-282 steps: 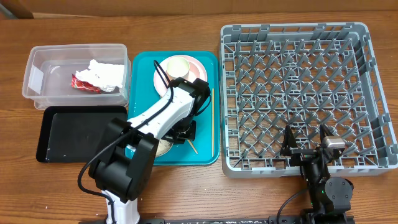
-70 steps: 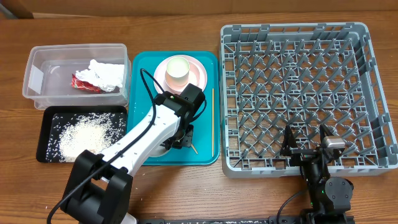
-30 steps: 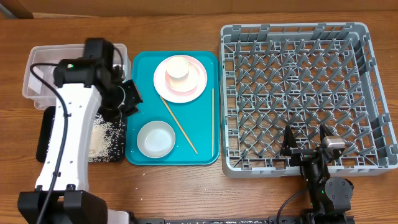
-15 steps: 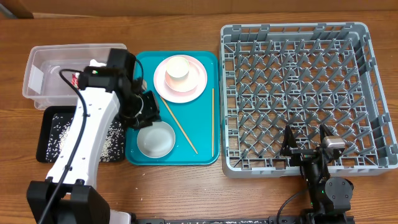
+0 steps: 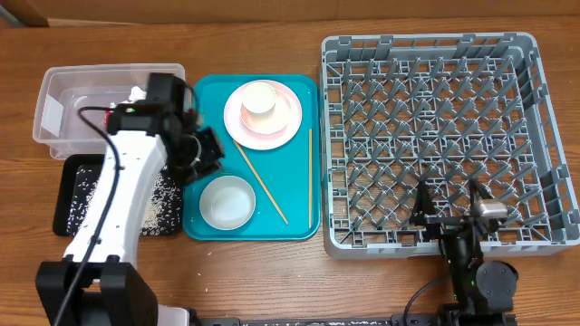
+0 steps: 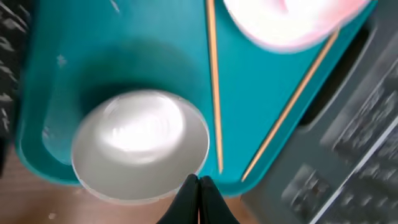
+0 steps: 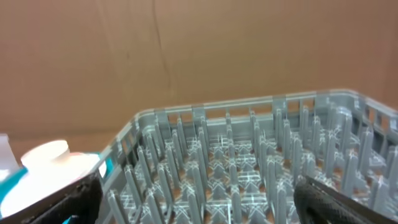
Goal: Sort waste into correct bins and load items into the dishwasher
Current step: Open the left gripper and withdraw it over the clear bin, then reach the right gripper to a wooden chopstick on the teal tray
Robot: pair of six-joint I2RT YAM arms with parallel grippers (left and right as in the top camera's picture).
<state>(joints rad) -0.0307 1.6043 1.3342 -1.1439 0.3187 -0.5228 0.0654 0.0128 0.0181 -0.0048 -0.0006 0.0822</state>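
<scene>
**Left pincer shut and empty over the teal tray, right pincer wide at the rack**

We see the left pincer (image 5: 205, 154) pinched closed on nothing at the left edge of the teal tray (image 5: 304, 228), close to the empty white bowl (image 5: 227, 202). On that tray the cream cup (image 5: 260, 98) sits on the pink plate (image 5: 281, 122), and two chopsticks (image 5: 261, 181) lie apart, one slanted and one straight. Rice grains (image 5: 163, 195) lie scattered in the black tray (image 5: 72, 195), and a napkin (image 5: 136, 92) shows in the clear tub (image 5: 54, 118) behind the arm. The right pincer (image 5: 447, 206) stands spread wide at the near wall of the empty grey dish rack (image 5: 435, 54), all on the wooden surface (image 5: 272, 281).
</scene>
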